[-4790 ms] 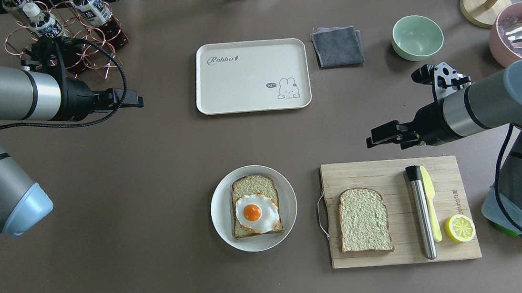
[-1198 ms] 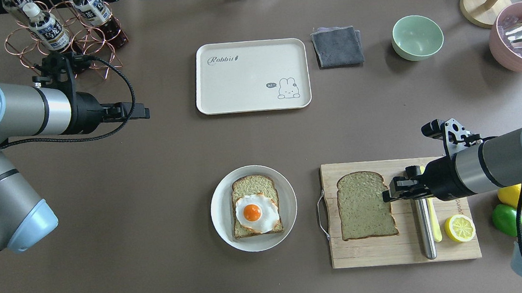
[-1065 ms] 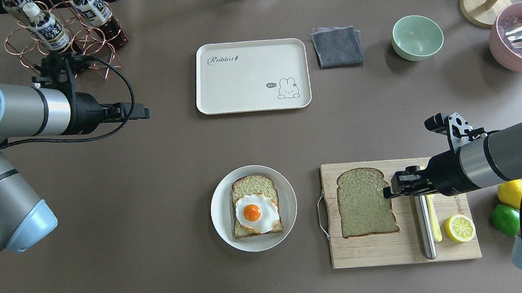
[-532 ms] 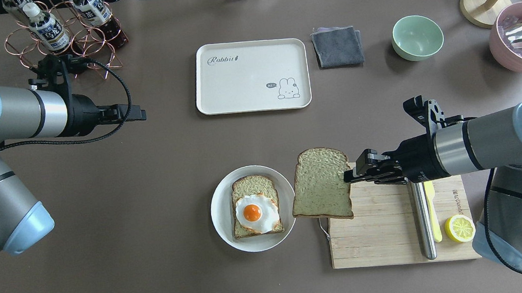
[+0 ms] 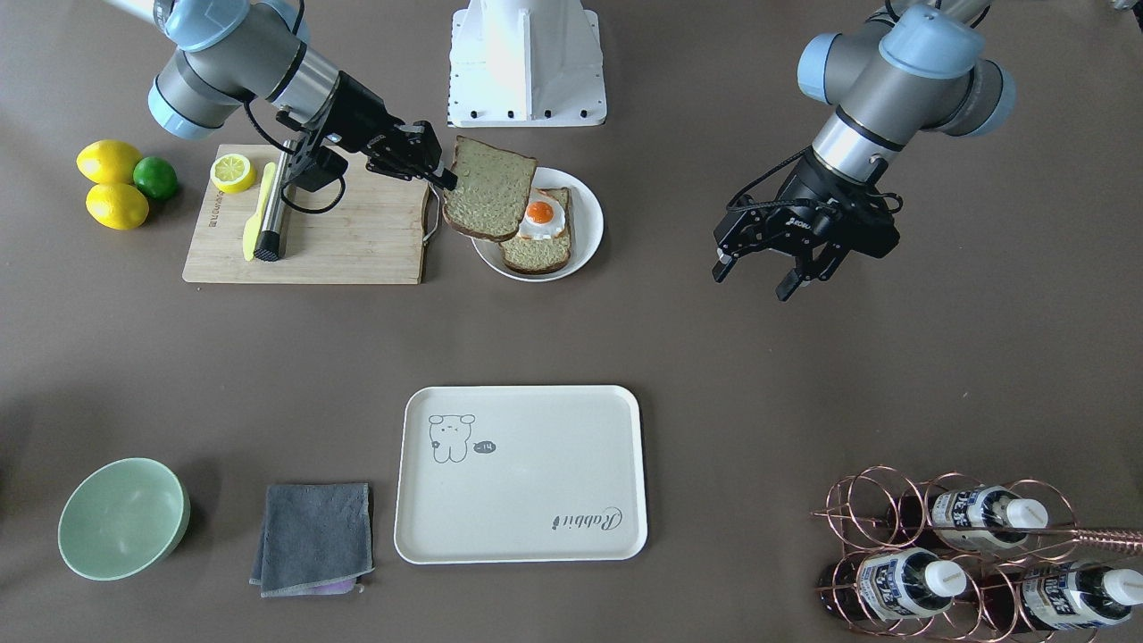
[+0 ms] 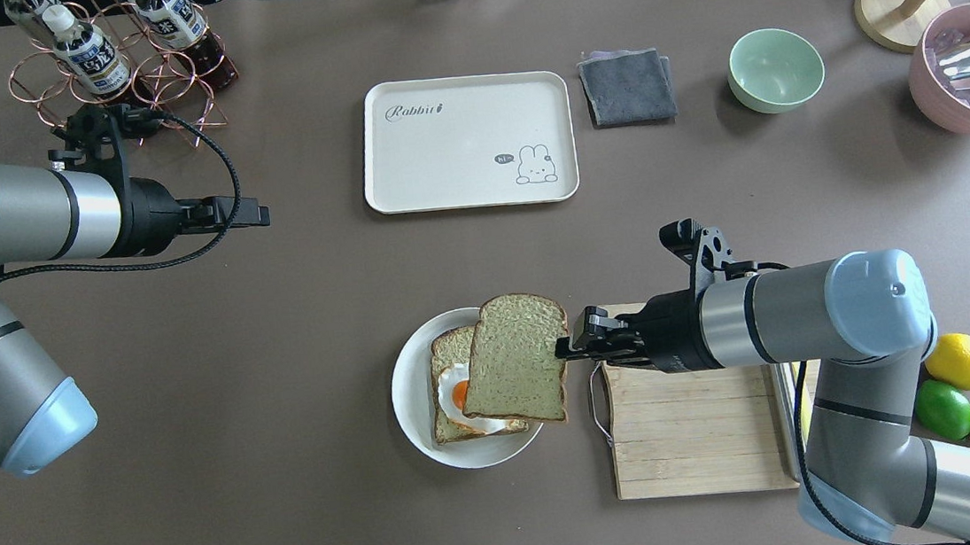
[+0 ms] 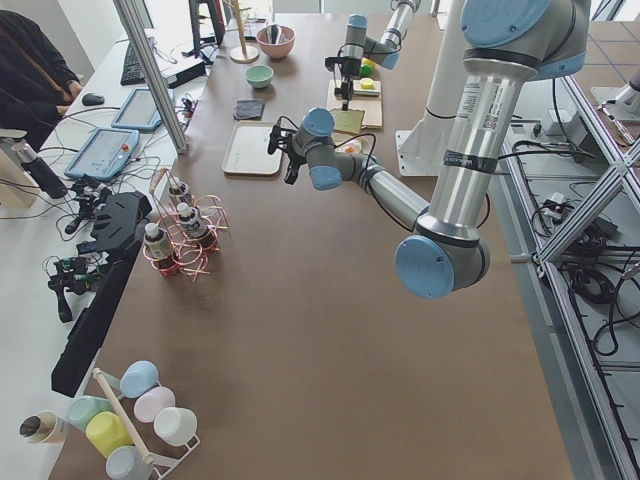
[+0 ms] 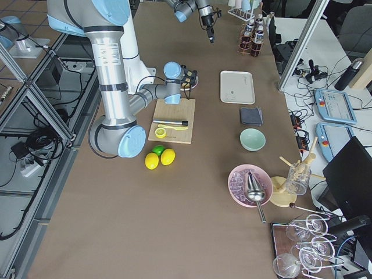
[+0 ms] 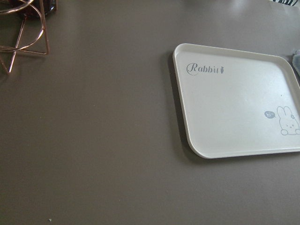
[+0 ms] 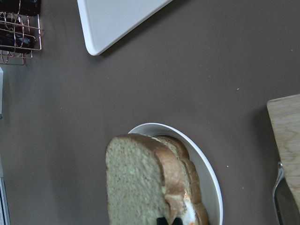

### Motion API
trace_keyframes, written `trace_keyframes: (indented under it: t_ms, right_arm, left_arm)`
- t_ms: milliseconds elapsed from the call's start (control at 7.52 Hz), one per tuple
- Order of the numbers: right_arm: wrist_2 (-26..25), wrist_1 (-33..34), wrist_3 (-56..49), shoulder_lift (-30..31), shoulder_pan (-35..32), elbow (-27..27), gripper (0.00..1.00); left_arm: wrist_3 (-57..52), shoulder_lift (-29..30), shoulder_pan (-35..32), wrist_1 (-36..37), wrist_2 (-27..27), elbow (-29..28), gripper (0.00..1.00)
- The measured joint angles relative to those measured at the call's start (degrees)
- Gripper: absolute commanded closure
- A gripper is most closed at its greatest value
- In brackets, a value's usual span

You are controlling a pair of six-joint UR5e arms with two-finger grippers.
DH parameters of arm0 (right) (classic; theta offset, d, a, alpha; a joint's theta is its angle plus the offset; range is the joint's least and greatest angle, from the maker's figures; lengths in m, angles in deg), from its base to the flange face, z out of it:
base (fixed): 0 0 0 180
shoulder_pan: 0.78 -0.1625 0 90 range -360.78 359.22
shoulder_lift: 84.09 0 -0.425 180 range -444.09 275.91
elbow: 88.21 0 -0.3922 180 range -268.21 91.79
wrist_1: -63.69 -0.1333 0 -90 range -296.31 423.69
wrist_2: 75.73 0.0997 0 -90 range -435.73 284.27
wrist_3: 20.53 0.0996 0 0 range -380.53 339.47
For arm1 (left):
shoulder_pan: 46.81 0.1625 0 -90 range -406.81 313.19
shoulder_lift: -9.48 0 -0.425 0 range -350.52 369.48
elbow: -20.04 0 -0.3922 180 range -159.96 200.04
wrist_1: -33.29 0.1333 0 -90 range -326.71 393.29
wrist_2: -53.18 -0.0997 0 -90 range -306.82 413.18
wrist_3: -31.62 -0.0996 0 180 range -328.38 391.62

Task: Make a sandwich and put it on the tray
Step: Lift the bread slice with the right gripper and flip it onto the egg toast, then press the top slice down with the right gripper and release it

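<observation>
My right gripper [image 6: 565, 349] is shut on the edge of a bread slice [image 6: 516, 358] and holds it tilted, above the round white plate [image 6: 415, 422]. On the plate lies the other slice [image 6: 449, 345] with the fried egg [image 6: 461, 395] on it, partly hidden by the held slice. The front view shows the held slice [image 5: 487, 187] over the plate's board-side half, with the egg [image 5: 540, 214] showing beside it. The cream tray [image 6: 466, 141] lies bare at the far middle. My left gripper [image 5: 752, 283] is open and empty above the table, left of the tray.
The wooden cutting board [image 6: 697, 439] lies right of the plate, with a metal rod and yellow knife [image 5: 268, 210] and a lemon half [image 5: 233, 171] on it. Lemons and a lime [image 6: 963, 382], a grey cloth [image 6: 627, 85], a green bowl [image 6: 775, 69] and a bottle rack [image 6: 117, 59] stand around.
My right gripper took the slice off the cutting board, lifted it and carried it left to above the plate. The left arm has barely moved.
</observation>
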Motion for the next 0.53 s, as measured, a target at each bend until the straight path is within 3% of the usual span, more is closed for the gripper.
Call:
trace_keyframes:
  t_ms: [532]
  right_arm:
    - [-4.9, 0.2, 0.0, -5.0, 2.8, -5.4, 1.00]
  left_arm:
    - [-0.2, 0.1, 0.0, 0.0, 0.1, -0.3, 0.04]
